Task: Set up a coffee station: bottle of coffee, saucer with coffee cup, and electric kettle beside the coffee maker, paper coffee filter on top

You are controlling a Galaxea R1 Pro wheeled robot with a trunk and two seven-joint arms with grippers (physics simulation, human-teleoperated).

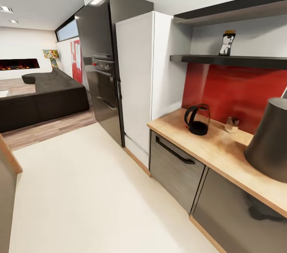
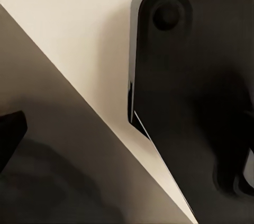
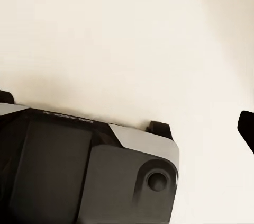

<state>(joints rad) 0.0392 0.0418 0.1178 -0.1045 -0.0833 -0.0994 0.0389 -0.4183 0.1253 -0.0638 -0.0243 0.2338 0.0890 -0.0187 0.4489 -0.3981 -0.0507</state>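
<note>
While the robot faces along the kitchen run, the light-wood tabletop [image 1: 223,153] stretches away at the right over grey cabinet fronts [image 1: 175,167], with a red backsplash [image 1: 239,93] behind it. The electric kettle [image 1: 197,119] stands upright on that tabletop near its far end, black loop handle turned toward the white tall cabinet [image 1: 137,81]. Near it, closer to the backsplash, sits a small clear glass item [image 1: 231,124] too small to identify. At the right edge the dark-grey coffee maker [image 1: 270,141] stands on the same tabletop, cut off by the frame. Above, the bottle of coffee [image 1: 227,43] stands upright on the lower kitchen shelf [image 1: 231,60], with a second dark shelf [image 1: 235,10] higher up. Beyond the white cabinet are a black built-in oven column [image 1: 104,69] and, farther off, a dark sofa [image 1: 44,97]. Both wrist views look down on pale floor and dark parts of the robot's base [image 3: 90,176]; I cannot tell how far the fingers of either arm are parted.
</note>
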